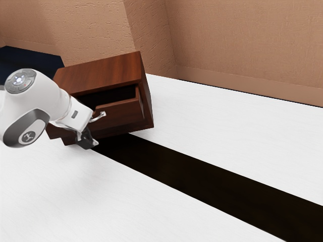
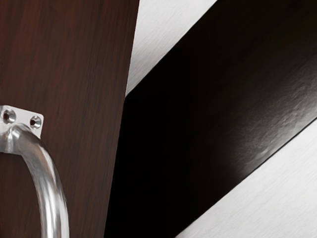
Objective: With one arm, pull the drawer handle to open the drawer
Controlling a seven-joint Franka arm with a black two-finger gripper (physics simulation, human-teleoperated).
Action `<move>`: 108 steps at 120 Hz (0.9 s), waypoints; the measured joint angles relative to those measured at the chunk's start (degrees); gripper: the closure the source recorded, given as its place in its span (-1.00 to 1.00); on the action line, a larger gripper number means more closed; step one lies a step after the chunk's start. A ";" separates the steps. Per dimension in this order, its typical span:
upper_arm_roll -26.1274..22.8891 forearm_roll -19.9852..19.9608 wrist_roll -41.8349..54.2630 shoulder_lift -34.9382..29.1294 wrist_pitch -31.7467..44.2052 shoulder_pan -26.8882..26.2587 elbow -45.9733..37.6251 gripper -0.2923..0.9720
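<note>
The drawer (image 1: 121,112) stood only partly out at the desk's (image 1: 227,126) far edge, probably needing more pull, with the gripper (image 1: 87,139) beside its handle (image 1: 99,116), grip impossible to tell.

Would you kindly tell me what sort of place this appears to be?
Probably a bare simulated test room: a white table crossed by a black stripe, plain tan textured walls, and a single dark wooden drawer cabinet.
</note>
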 joint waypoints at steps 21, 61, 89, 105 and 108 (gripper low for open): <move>-0.07 0.32 -0.72 1.28 0.03 -0.18 -0.20 -0.49; -4.44 0.38 -2.26 1.63 -0.41 3.49 -2.66 -0.41; -11.35 0.46 -3.09 0.10 -0.56 9.87 -5.39 -0.36; -13.33 0.33 -3.75 0.46 -0.51 10.46 -5.52 -0.37; -13.48 0.34 -3.90 0.49 -0.50 10.46 -5.57 -0.38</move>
